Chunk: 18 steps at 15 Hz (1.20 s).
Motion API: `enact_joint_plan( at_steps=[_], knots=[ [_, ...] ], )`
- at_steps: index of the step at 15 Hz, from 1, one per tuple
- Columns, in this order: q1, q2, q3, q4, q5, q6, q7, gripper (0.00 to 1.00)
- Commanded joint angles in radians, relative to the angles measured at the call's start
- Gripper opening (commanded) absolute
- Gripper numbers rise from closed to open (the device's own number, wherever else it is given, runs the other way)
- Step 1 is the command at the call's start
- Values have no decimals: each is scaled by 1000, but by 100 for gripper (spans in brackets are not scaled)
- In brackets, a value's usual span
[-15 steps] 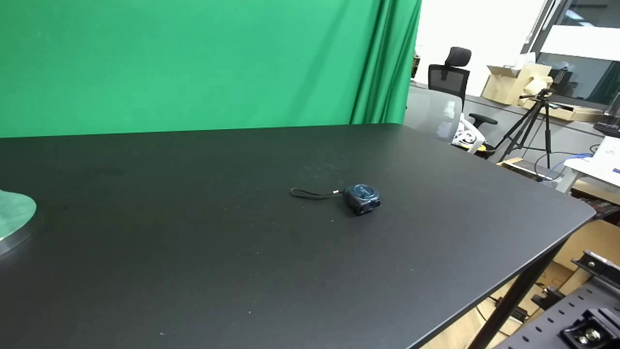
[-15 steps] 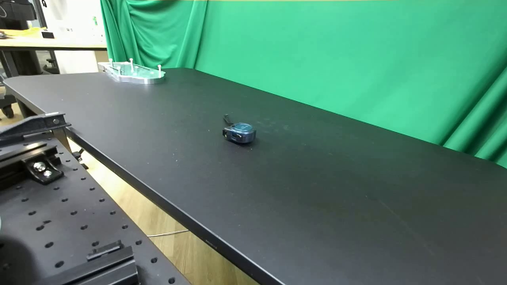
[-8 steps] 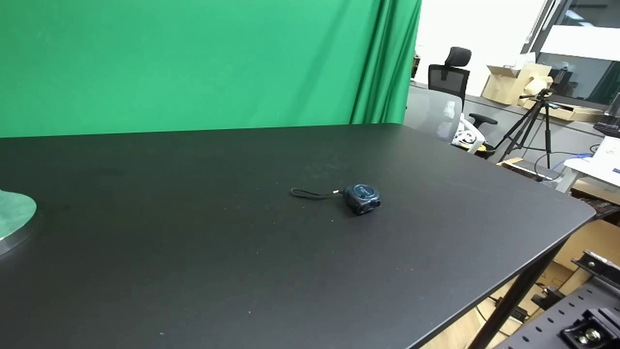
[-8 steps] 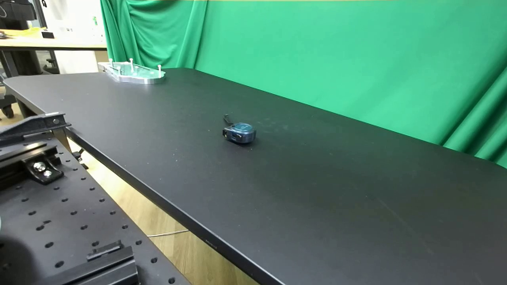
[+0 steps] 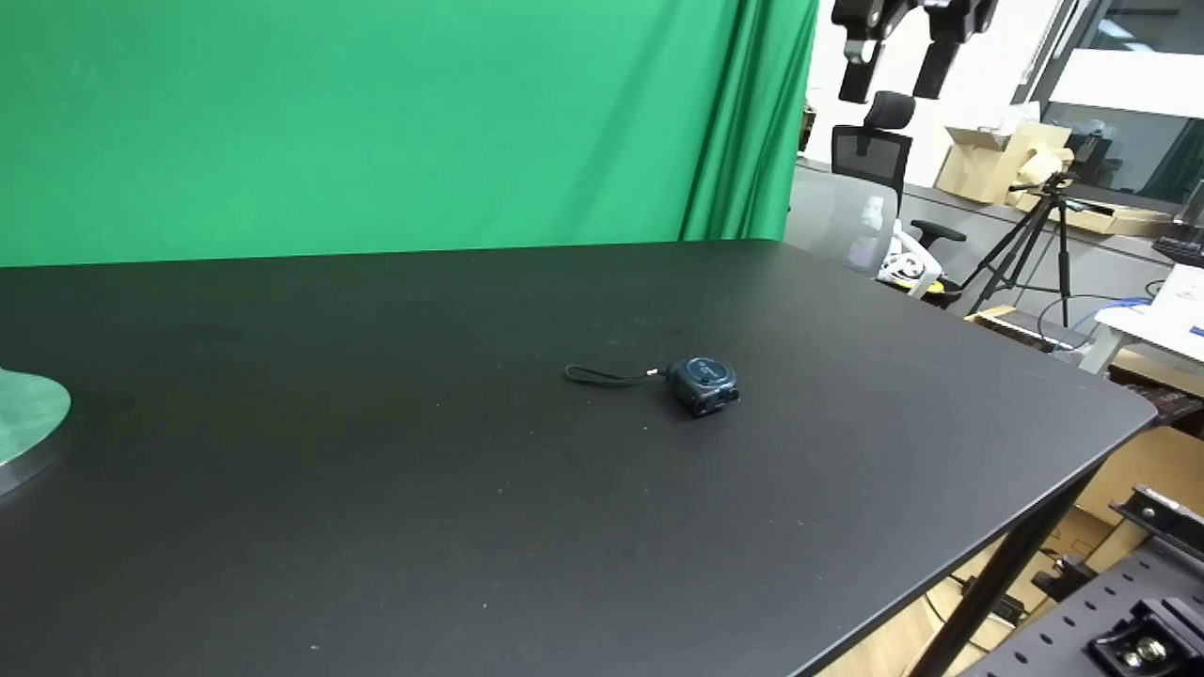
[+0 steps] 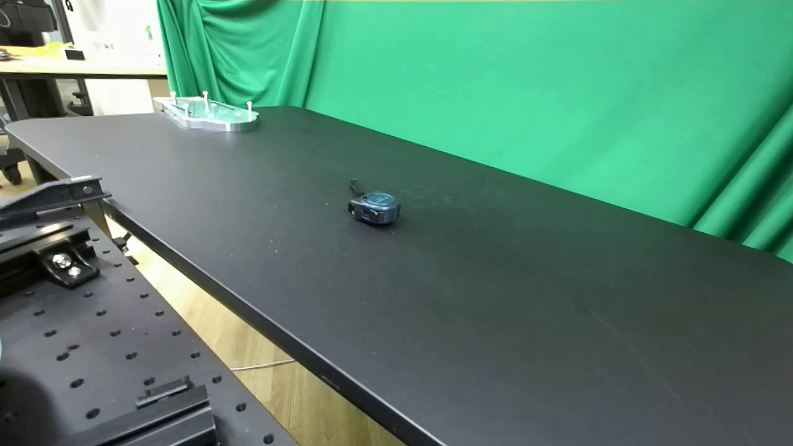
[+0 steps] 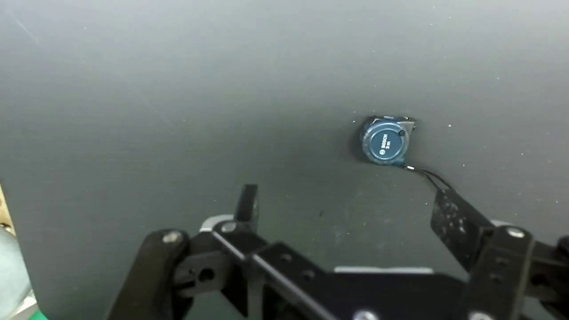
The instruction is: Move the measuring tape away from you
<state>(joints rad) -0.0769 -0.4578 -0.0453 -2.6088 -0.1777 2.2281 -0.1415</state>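
In an exterior view the gripper [image 5: 891, 92] is cut off at upper right — the pale green plate [image 5: 28, 414], at left. In the wrist view a finger [image 7: 458, 226] hides the end of the measuring tape strap [image 7: 421, 170].

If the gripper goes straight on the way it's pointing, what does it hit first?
Likely the dark tabletop; the measuring tape looks off the line of the gripper, but depth is unclear, so the tape or its strap could come first.

Green curtain [image 5: 376, 122] behind a black table [image 5: 376, 527], office chair [image 5: 870, 155] beyond.
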Motion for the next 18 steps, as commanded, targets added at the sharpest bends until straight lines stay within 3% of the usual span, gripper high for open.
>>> enact_joint_plan(
  at_steps=[1,8,9,14,18],
  knots=[
    [17,181,12,69,-21,78,8,100],
    [35,398,27,93,-2,192,29,100],
    [32,358,19,67,1,189,2,100],
    [36,403,22,82,1,200,3,100],
    [51,414,33,29,46,323,23,100]
  ],
)
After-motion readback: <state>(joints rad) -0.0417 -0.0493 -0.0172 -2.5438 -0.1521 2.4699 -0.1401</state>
